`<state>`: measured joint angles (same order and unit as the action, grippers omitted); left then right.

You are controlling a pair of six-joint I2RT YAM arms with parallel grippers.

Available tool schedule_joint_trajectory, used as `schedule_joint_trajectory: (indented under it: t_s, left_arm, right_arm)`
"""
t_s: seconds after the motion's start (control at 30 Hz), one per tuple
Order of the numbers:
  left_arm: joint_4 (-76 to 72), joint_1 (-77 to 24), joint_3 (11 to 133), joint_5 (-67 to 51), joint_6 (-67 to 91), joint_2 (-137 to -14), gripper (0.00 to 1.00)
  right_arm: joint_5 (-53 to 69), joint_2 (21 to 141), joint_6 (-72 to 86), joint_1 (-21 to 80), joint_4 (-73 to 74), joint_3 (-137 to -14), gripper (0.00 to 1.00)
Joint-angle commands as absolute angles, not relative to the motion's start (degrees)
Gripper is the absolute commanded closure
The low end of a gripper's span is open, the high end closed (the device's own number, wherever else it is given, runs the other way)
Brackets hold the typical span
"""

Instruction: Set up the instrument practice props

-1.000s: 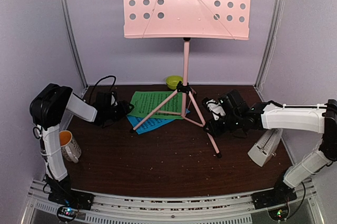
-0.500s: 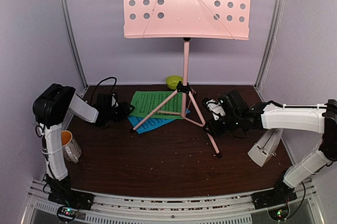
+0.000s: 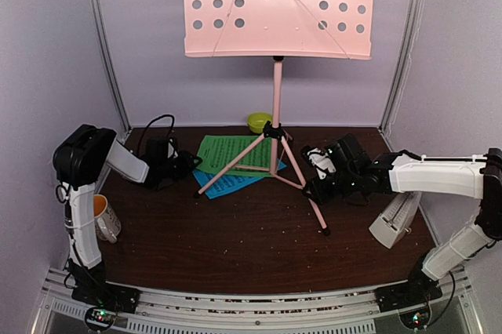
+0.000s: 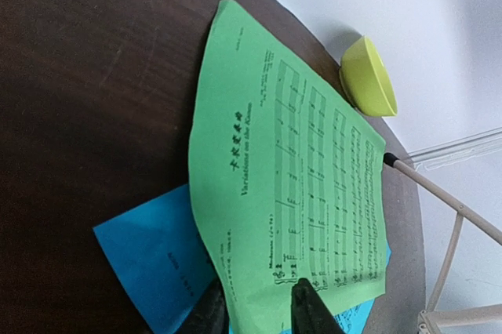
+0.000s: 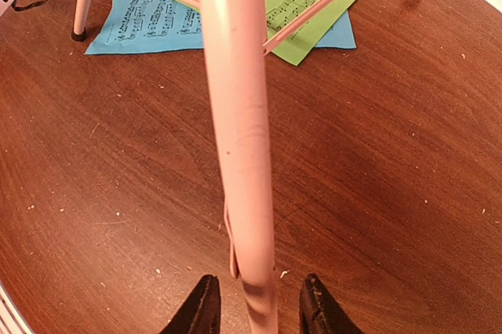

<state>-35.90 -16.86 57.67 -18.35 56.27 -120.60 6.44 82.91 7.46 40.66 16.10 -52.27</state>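
The left end effector (image 4: pixel 259 296), jaws narrow, straddles an edge of the green sheet (image 4: pixel 290 154), which overlaps the blue sheet (image 4: pixel 153 263) on the dark wood bench (image 3: pixel 235 240). The right end effector (image 5: pixel 259 291) closely flanks a leg of the pink music stand (image 5: pixel 239 114); whether it grips cannot be told. The walls are lilac. A lime bowl (image 4: pixel 369 75) sits at the back, a mug (image 3: pixel 106 223) on the left, and the metronome (image 3: pixel 394 220) on the right.

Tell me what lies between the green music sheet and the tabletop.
The blue sheet, under part of the green sheet, on the table; the left wrist view shows it.
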Motion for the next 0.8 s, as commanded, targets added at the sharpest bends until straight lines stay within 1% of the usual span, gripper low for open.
schedule_joint_trajectory:
  t_s: [0.0, 0.07, 0.1, 0.17, 0.23, 0.27, 0.33, 0.4, 0.6, 0.67, 0.77]
  left_arm:
    - [-37.33, -16.45, 61.39, -19.27, 56.91, -122.21, 0.74]
    - [-36.08, -16.43, 62.29, -18.9, 56.24, -122.48, 0.8]
    - [-35.54, -16.41, 62.69, -18.41, 55.61, -122.33, 0.84]
    - [-33.0, -16.31, 63.26, -17.24, 53.04, -121.35, 0.91]
    - [-28.99, -16.05, 63.74, -14.74, 49.41, -118.93, 0.99]
    - [-27.28, -15.89, 63.9, -13.77, 47.66, -117.8, 1.0]
    - [-23.59, -15.59, 64.37, -12.28, 44.01, -115.49, 1.0]
    - [-19.96, -15.38, 64.8, -11.01, 39.75, -112.99, 1.0]
    - [-9.67, -15.38, 64.89, -6.02, 27.62, -103.9, 1.0]
    - [-7.81, -15.31, 63.49, -4.0, 24.54, -100.57, 1.0]
    - [-4.51, -15.33, 61.46, -1.11, 20.59, -95.16, 1.0]
  right_arm:
    - [6.51, 83.08, 7.73, 40.34, 16.07, -54.05, 0.64]
    - [6.38, 82.86, 7.73, 40.32, 16.25, -54.05, 0.62]
    - [6.33, 82.55, 7.78, 40.34, 16.26, -53.99, 0.59]
    - [6.48, 81.65, 7.82, 40.34, 16.34, -53.85, 0.51]
    - [6.37, 80.35, 7.74, 40.34, 16.49, -53.7, 0.42]
    - [6.09, 79.66, 7.71, 40.34, 16.65, -53.56, 0.37]
    - [5.99, 78.51, 7.56, 40.34, 16.55, -53.53, 0.24]
    - [5.84, 77.5, 7.48, 40.34, 16.64, -53.75, 0.16]
    - [1.35, 73.95, 6.44, 40.34, 14.98, -53.28, 0.08]
    - [-0.37, 72.33, 6.64, 40.32, 12.58, -52.24, 0.02]
    - [0.83, 70.1, 6.7, 40.25, 8.25, -50.44, 0.0]
